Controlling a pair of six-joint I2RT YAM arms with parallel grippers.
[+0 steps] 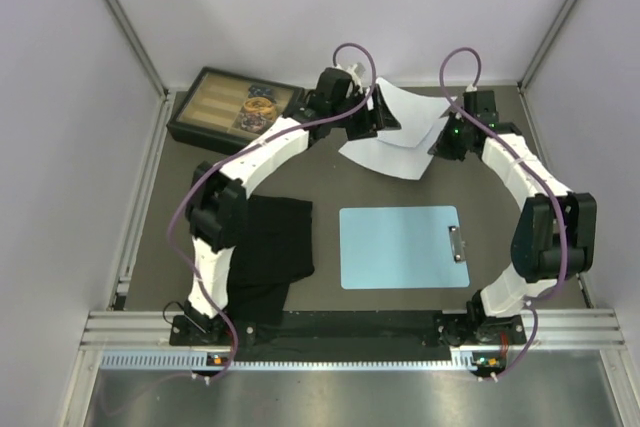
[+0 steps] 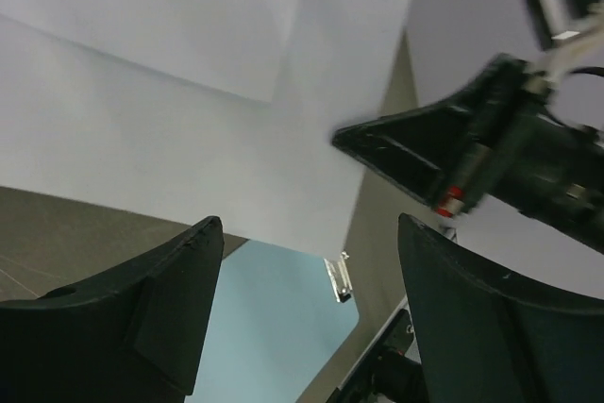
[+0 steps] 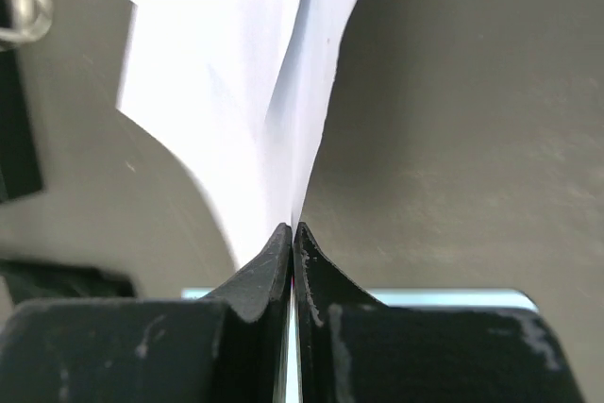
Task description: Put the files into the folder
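White thin paper sheets (image 3: 236, 92), overlapped: my right gripper (image 3: 294, 233) pinches their edge, jaws pressed together; whether both are caught, unclear. Left gripper (image 2: 310, 233) spread above them, holding nothing. Flat light-blue clipboard (image 2: 274, 327) lies below, past sheets' edge. Risk: one-sided pinch, sheet slips or creases.

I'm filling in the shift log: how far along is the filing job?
Done: nothing yet, the blue clipboard lies bare. In hand: the right hand pinches the edge of the white sheets, the left hand open above them. Left: move both sheets onto the clipboard, under its clip.
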